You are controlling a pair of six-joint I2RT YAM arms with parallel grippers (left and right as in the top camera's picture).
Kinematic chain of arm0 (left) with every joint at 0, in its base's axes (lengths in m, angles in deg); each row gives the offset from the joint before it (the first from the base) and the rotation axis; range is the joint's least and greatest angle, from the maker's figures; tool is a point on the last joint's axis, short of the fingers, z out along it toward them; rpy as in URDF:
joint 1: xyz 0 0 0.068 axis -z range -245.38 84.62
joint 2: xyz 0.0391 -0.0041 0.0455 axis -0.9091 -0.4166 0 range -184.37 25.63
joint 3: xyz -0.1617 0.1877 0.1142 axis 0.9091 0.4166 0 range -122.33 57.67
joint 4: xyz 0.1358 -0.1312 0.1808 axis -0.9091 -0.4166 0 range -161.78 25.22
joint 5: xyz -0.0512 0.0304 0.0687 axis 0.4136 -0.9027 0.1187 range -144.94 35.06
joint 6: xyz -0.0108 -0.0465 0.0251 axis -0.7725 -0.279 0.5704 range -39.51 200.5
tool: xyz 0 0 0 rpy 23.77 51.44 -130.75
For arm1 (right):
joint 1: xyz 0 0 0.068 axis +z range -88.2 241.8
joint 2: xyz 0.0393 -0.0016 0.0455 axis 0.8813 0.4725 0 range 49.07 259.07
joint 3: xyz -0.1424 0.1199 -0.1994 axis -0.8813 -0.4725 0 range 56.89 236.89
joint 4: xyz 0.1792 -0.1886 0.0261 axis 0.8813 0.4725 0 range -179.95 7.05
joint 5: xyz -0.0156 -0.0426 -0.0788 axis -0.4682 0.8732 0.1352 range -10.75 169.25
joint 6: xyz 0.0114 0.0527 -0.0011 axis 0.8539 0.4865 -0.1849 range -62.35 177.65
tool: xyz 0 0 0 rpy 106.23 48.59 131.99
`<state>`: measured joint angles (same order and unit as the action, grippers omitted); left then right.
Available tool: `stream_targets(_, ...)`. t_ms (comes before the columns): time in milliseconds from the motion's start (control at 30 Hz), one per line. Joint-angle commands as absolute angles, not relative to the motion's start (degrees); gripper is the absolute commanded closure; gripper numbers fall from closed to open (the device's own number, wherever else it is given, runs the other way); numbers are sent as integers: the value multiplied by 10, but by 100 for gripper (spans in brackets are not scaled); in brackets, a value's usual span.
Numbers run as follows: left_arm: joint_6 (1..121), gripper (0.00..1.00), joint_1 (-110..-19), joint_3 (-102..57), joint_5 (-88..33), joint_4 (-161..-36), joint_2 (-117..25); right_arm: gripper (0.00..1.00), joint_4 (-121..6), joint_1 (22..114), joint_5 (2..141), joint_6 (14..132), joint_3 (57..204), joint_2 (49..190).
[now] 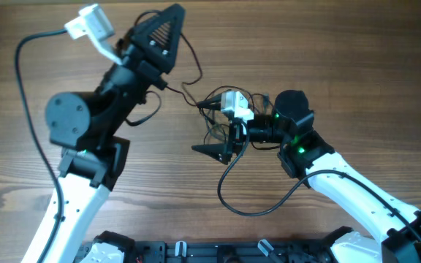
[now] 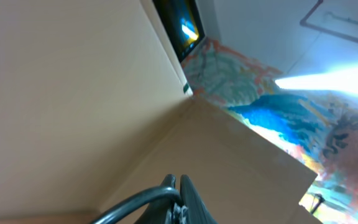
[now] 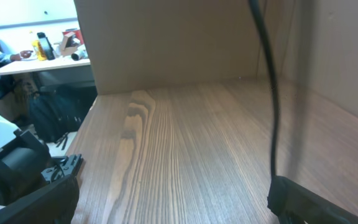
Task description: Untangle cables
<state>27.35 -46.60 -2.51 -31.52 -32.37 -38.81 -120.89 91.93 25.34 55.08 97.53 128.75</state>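
Observation:
The thin black cables [image 1: 224, 117] lie tangled on the wooden table between the arms. One strand [image 1: 194, 73] runs up and left from the tangle to my left gripper [image 1: 172, 14]. That gripper is raised, points upward and is shut on a black cable [image 2: 135, 202]; its closed fingertips show in the left wrist view [image 2: 180, 182]. My right gripper [image 1: 210, 128] is open, with its fingers spread on either side of the tangle. In the right wrist view the right gripper [image 3: 173, 186] holds nothing, and a thin cord [image 3: 271, 112] hangs down to its right finger.
A thicker black wire [image 1: 251, 210] loops above the table in front of the right arm. Another arm wire [image 1: 22, 95] curves along the left side. A beige wall [image 3: 166, 43] stands behind the table [image 3: 185, 143].

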Motion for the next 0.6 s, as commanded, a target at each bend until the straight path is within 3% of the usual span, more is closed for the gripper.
stream_targets(0, 269, 96, -421, -31, -334, -321, -410, 0, -1214, 921, 267, 562, 981, 1294)
stream_targets(267, 272, 96, -313, -31, -354, -308, -438, 0, -1221, 921, 358, 562, 981, 1294)
stream_targets(567, 278, 96, -337, -31, -419, -313, -438, 1, -1131, 916, 384, 561, 981, 1294)
